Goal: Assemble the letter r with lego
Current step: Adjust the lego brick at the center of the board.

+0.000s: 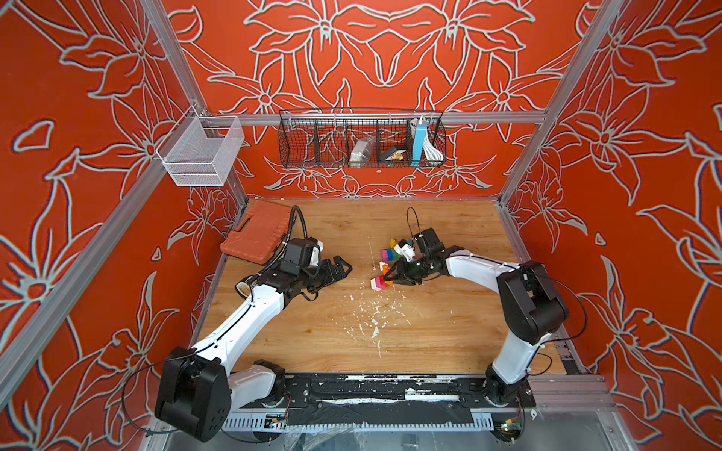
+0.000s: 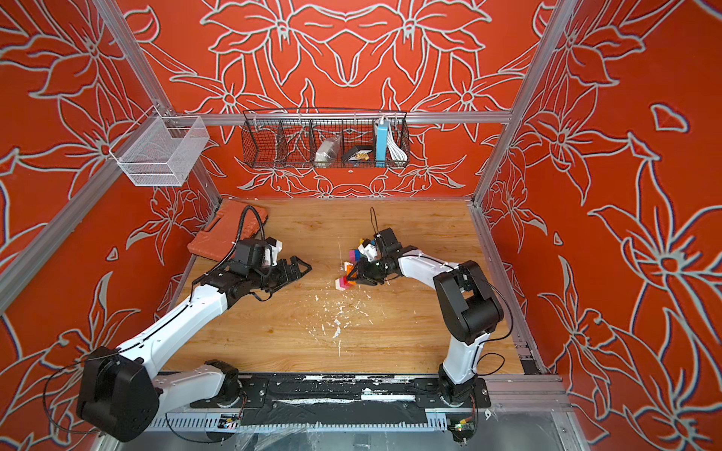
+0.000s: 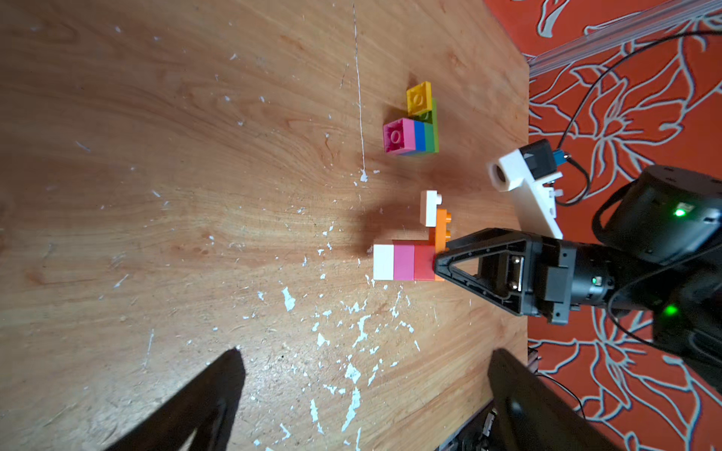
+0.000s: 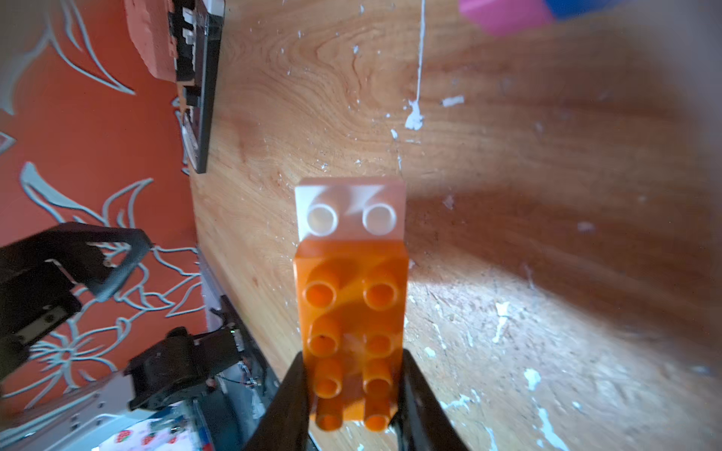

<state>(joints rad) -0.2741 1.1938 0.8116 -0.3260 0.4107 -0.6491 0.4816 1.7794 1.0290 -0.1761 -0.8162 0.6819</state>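
In both top views the right tool [image 1: 387, 278] grips the orange brick [image 1: 386, 270] of a white-pink-red lego row [image 1: 377, 283] mid-surface [image 1: 312, 351], the left tool [image 1: 345, 268] spread wide and empty across open wood; left wrist view: a second lego cluster [image 3: 410, 134] lies apart; right wrist view: fingers [image 4: 289, 402] pinch the brick's long edges.

The left arm [image 1: 250, 312] and right arm [image 1: 476, 269] share glossy white shells between bulky black joint housings, with black cables [image 1: 295, 207] looping beside them. Their jaws are black hollow triangular frames; a white camera bracket [image 3: 523, 203] and green lights [image 3: 680, 213] mark the right arm's wrist.
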